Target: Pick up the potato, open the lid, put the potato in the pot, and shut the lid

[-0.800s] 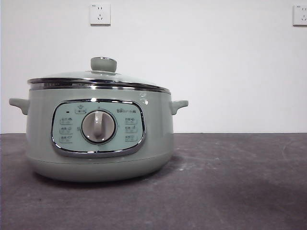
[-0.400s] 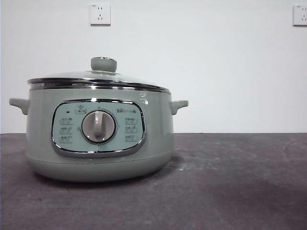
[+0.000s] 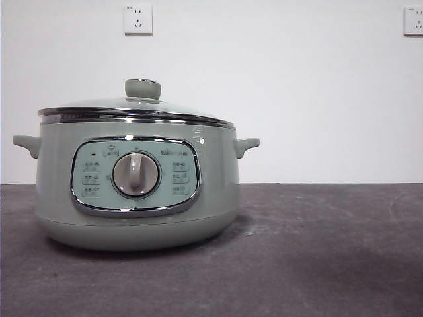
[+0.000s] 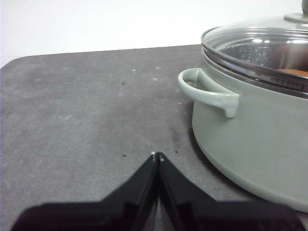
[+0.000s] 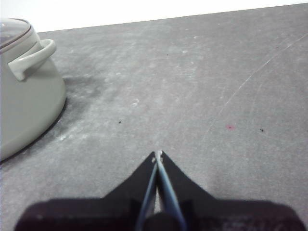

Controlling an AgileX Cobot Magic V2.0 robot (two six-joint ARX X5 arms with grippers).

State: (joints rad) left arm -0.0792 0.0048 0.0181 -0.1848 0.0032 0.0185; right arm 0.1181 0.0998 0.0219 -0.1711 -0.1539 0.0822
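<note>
Front view: a dark grey table [image 3: 317, 251] meets a white wall with two sockets [image 3: 137, 19]. The pot [image 3: 135, 191] sits left of centre, dial facing the camera, lid [image 3: 135, 109] on; the right half lies open.

Left wrist view: the left gripper [image 4: 157, 156], jaws pressed together, hovers beside the pot's handle [image 4: 208, 91]; an orange sliver of potato [image 4: 292, 71] shows under the glass.

Right wrist view: the right gripper [image 5: 157, 155], jaws pressed together, hangs over bare table.

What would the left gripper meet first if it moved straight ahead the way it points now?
Probably nothing but the bare table. The left gripper, jaws shut, points across the open surface; the pot and its side handle sit off to one side of that line, though depth is hard to judge.
</note>
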